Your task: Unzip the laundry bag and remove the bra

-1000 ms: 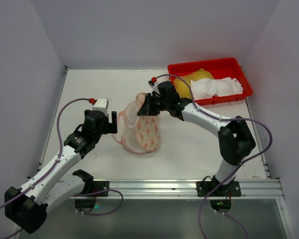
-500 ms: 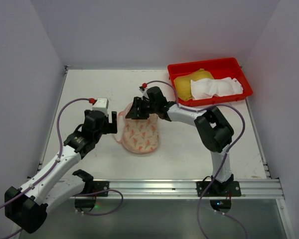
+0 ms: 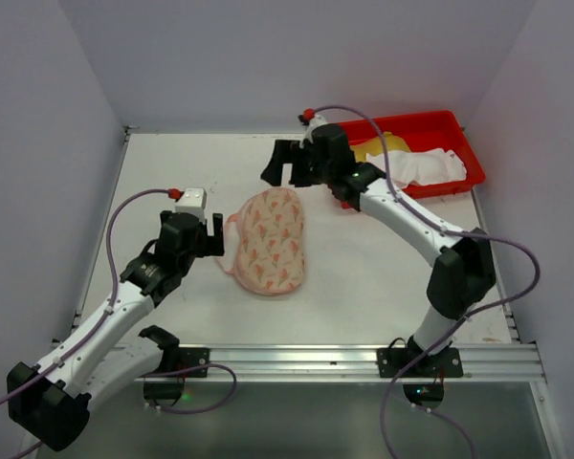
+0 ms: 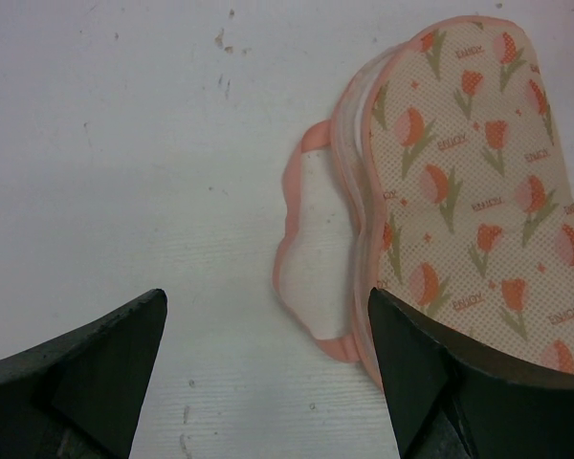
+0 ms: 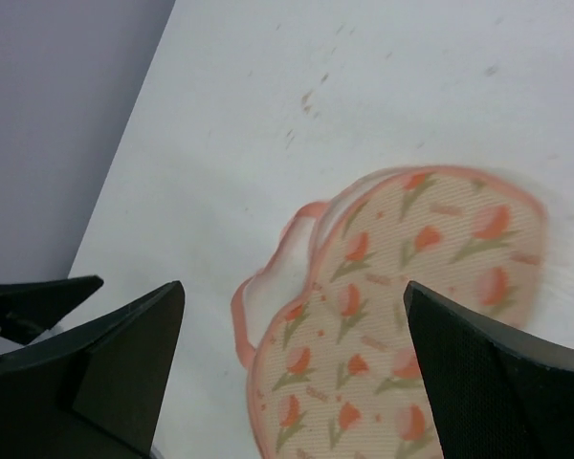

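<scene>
The right claw has been lifted away from the laundry bag and is held released, its fingers spread. The bag is left flat on the worktop, below and ahead of that claw. The left claw is likewise released, with the bag's pink edging just ahead of its right finger.

the laundry bag lay flat on the white table, left of its middle, touching nothing else. it was folded lobe over lobe, cream face with orange-pink tulips upward. a pale, pink-edged layer stuck out along its left side, where stacked edges showed.
</scene>
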